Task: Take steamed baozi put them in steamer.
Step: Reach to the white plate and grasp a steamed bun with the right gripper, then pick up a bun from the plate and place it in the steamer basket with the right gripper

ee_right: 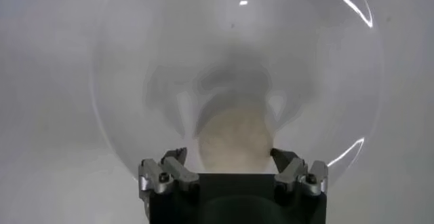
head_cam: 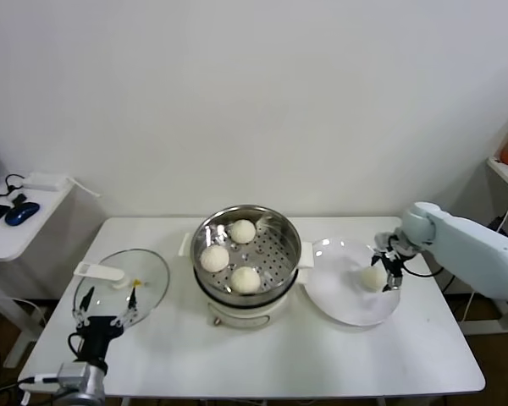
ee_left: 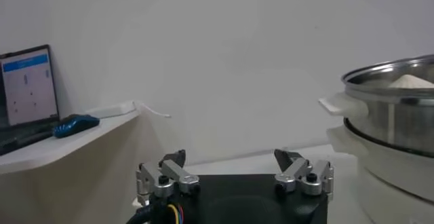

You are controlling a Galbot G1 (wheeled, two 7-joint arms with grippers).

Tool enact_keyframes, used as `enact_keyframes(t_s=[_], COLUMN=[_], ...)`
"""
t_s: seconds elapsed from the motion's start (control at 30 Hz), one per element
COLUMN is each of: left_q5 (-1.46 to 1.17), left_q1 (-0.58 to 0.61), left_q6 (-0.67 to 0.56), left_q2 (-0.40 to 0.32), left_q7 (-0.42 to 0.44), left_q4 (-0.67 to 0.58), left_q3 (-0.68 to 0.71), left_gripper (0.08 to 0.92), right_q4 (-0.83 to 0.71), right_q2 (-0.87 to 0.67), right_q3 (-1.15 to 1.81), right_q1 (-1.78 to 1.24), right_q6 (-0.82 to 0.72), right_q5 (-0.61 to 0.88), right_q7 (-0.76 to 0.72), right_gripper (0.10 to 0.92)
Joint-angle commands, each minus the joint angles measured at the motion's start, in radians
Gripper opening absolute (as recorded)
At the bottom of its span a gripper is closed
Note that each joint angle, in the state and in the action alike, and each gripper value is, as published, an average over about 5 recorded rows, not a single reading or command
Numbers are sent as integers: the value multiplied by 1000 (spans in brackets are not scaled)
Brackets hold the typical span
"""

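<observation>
Left gripper (ee_left: 234, 166) jaws spread wide, empty; steamer (ee_left: 390, 120) nearby, one baozi (ee_left: 412, 81) peeking above its rim

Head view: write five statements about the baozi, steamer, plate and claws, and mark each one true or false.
1. Three baozi lie on the perforated tray inside the steamer. True.
2. The white plate holds two baozi. False: only one baozi is on it.
3. The right claw is over the plate, open, with its fingers to either side of the last baozi. True.
4. The glass lid covers the steamer. False: it lies on the table to the steamer's left.
5. The left claw holds a baozi. False: it is open and empty, near the lid at the table's front left.
</observation>
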Motion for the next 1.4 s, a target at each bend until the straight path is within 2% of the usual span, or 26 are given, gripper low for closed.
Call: enact_keyframes(t_s=[0.03,0.53,0.77,0.9,1.1,1.4], left_q5=[1,1,1,1,0,1], left_q1=[0,-2,0,0,-1,-7], left_q6=[-1,-1,-2,-2,-2,2], left_q2=[-1,-1,-1,-1,-1,-1], left_q7=[0,0,0,0,0,0], left_q4=[3,10,10,10,9,-3], left_q3=[-1,-2,-2,-3,-4,5], left_gripper=[823,823,823,823,823,823], right_q4=[-49,-62,-61,-53,7,174], right_q2=[33,44,39,34,11,11], right_q3=[48,64,67,57,-43,-361], right_q1=[-45,-50,-46,-28,91,434], right_q6=[24,26,27,21,-40,-155], right_q5=[-47,-55,-48,-11,149,533], right_q7=[5,-15,-21,-22,-21,-2], right_gripper=[823,812,685,650,645,645])
